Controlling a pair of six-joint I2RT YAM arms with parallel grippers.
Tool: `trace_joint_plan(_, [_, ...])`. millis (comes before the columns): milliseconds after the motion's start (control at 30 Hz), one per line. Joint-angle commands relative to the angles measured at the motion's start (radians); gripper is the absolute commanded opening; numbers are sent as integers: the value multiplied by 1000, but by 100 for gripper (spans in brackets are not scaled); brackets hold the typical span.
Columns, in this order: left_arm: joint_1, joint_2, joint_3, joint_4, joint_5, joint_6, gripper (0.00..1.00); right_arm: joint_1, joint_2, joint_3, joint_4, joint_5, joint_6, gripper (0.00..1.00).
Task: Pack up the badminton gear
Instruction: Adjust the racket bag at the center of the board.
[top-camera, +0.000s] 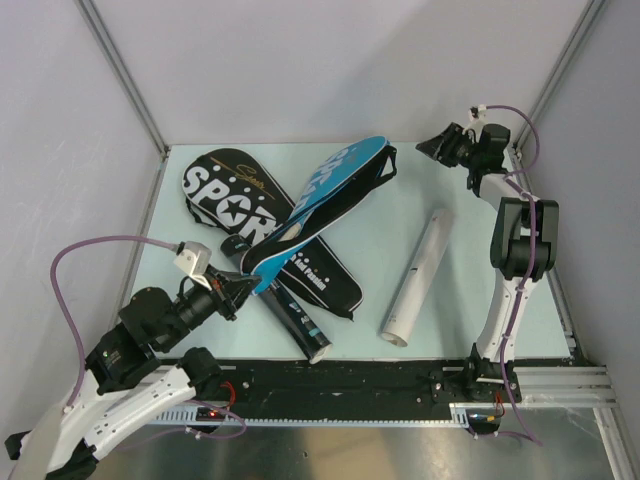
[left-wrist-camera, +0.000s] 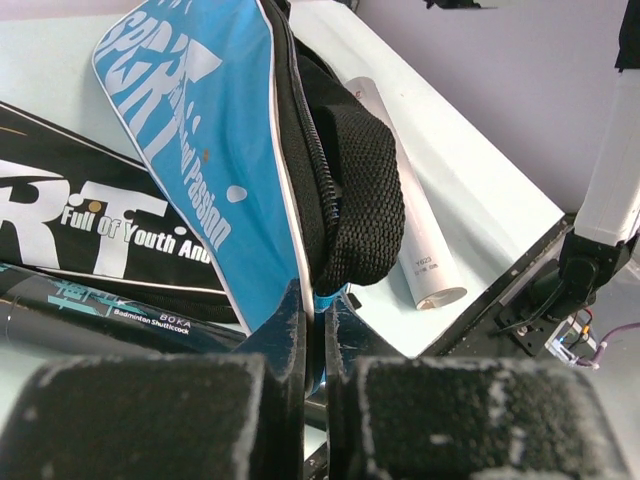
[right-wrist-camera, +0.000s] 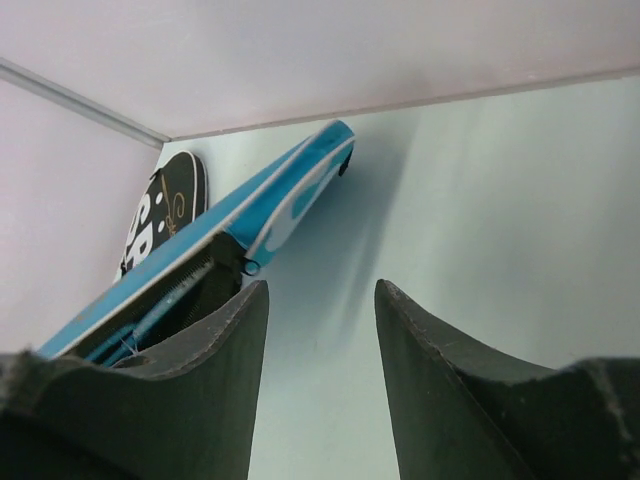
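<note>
Blue cover is pinched by the left gripper and held up above one black cover and one black tube. One white tube is seen right of it. The right gripper is held spread.

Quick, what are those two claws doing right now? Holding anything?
Left claw: closed, pinching the narrow end of the blue cover.
Right claw: open, holding nothing.

The left arm and right arm are white shell links joined by black cylindrical motors, each trailing a thin purple cable behind its hand. The left hand has dark, tapered fingers and a white camera block just behind it. The right hand has smooth, dark, tapered fingers.
</note>
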Motion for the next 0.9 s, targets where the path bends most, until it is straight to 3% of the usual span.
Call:
trace_joint_plan(0, [5, -30, 73, 90, -33, -54, 0, -17, -31, -51, 133, -139, 22, 51])
trace_joint_plan(333, [6, -29, 81, 90, -37, -73, 0, 8, 70, -58, 224, -340, -26, 53])
trace_joint_plan(500, [6, -20, 88, 89, -22, -69, 0, 47, 90, -1, 112, -310, -116, 54])
trace_joint_plan(867, [5, -21, 87, 82, 29, -59, 0, 97, 119, 67, 195, -282, -133, 55])
